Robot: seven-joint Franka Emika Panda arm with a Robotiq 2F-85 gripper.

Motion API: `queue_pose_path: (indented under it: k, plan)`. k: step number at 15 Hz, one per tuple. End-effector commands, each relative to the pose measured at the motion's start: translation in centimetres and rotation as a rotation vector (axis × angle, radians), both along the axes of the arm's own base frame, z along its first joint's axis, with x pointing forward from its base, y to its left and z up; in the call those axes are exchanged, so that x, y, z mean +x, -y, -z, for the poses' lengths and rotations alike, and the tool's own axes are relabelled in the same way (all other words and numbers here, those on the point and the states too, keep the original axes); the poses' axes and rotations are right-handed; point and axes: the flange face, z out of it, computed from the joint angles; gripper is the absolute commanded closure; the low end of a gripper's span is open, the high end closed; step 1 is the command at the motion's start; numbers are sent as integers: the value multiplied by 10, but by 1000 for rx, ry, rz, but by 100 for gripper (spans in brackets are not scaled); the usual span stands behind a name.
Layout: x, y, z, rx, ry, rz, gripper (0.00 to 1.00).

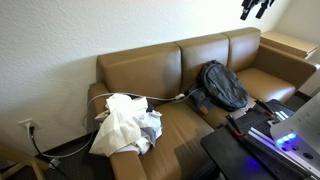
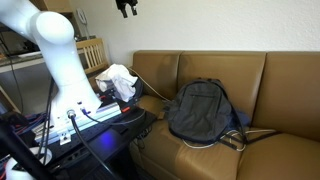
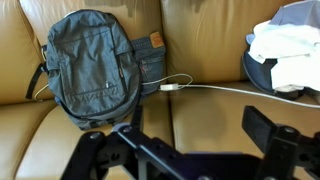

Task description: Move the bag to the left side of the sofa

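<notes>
A dark grey backpack leans against the back of the tan leather sofa on a middle cushion. It shows in both exterior views and at the upper left of the wrist view. My gripper hangs high above the sofa, near the top of both exterior views, well clear of the backpack. In the wrist view its jaws are open and empty over a bare seat cushion beside the backpack.
A pile of white clothes lies at one end of the sofa. A white cable runs across the seat. A folded denim item lies by the backpack. A wooden side table stands past the other end.
</notes>
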Motion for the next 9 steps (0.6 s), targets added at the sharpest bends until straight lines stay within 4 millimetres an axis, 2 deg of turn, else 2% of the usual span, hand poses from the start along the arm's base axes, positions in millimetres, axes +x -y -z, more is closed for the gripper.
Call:
queue_pose_path:
  k: [1,2,4,5,7,8,9]
  plan:
    - [-8,45,-15,53,12,194,0]
    - [-36,37,7,53,27,254,0]
    - [-37,55,19,66,3,370,0]
    - [-40,60,23,71,-29,424,0]
    - [-61,58,14,132,-44,488,0]
    - [-37,59,15,86,-39,432,0]
    - [-42,59,13,101,-47,454,0]
